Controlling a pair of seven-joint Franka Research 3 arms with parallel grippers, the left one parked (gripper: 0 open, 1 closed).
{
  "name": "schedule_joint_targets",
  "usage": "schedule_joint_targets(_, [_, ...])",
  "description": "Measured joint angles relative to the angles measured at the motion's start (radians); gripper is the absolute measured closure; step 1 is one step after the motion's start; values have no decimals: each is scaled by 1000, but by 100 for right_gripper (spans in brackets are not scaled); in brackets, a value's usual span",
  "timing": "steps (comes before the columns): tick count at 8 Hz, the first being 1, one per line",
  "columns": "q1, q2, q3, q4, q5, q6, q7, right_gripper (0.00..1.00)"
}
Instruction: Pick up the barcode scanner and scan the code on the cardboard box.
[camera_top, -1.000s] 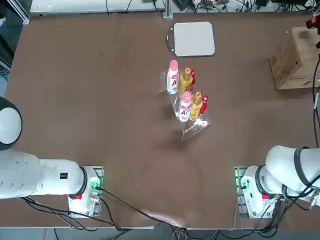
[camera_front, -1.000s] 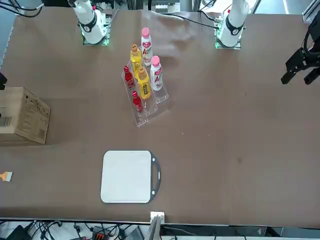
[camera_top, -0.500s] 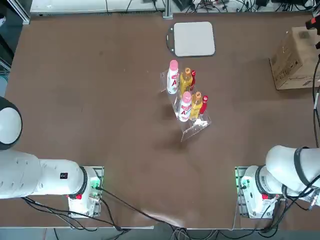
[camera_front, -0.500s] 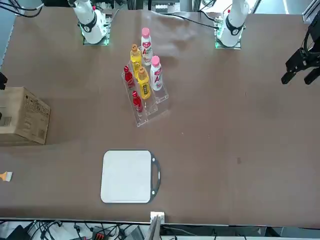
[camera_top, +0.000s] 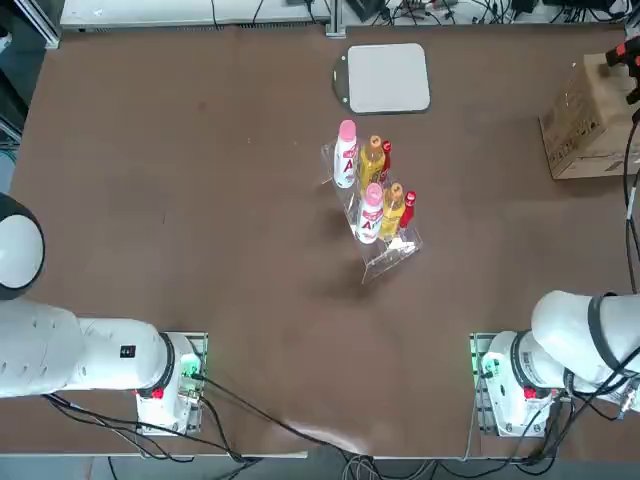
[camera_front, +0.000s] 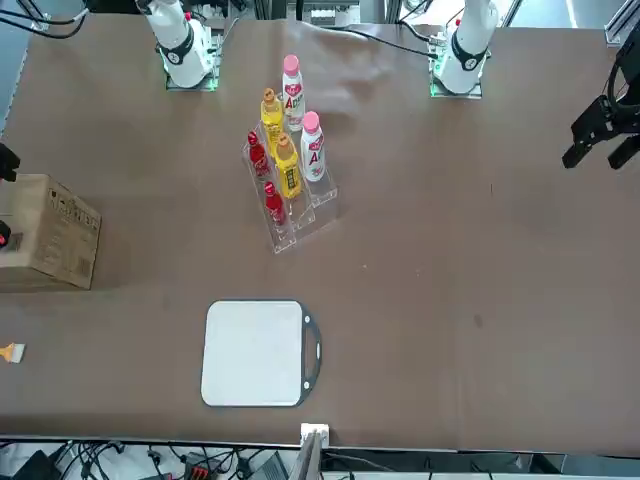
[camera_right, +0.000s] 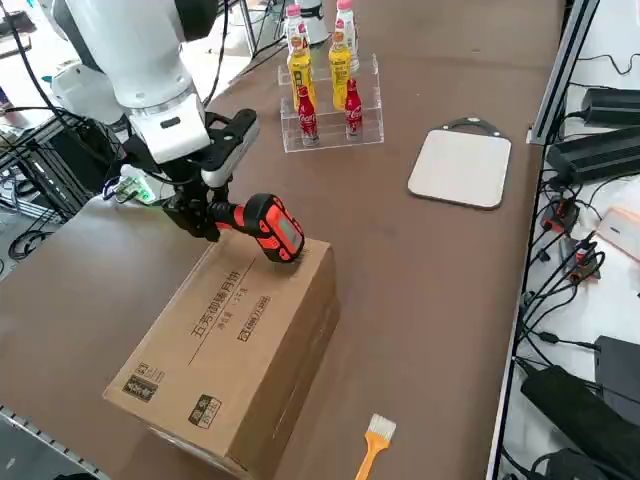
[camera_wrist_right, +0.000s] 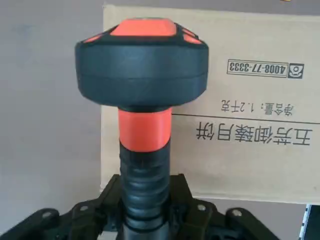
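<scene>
The barcode scanner (camera_right: 268, 227), black with orange trim, is held by its ribbed handle (camera_wrist_right: 145, 175) in my right gripper (camera_right: 205, 218), which is shut on it. The scanner's head (camera_wrist_right: 141, 62) hangs just above one end of the cardboard box (camera_right: 225, 350), over its printed top face (camera_wrist_right: 250, 125). In the top view the box (camera_top: 588, 125) sits at the table's far right edge, with the scanner's orange parts (camera_top: 622, 55) showing at the picture's border. In the front view only a red bit of the scanner (camera_front: 3, 238) shows over the box (camera_front: 50, 235).
A clear tiered rack holding several bottles (camera_top: 372, 195) stands mid-table. A flat grey pad (camera_top: 387, 77) lies at the far edge. A small orange-handled brush (camera_right: 373, 441) lies beside the box. Cables and power strips (camera_right: 590, 150) run beyond the table's far edge.
The scanner has shifted a little further in over the box top; its red part now shows over the box in the front view. The grip is unchanged.
</scene>
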Motion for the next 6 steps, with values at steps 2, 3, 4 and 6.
schedule_joint_targets(2, [3,-7,10,11,1,-5,-2,58])
schedule_joint_targets(3, [11,-24,31,18,4,-31,17,58])
schedule_joint_targets(4, [40,-46,53,21,6,-75,71,58])
schedule_joint_targets(6, [165,-64,76,20,10,-110,225,58])
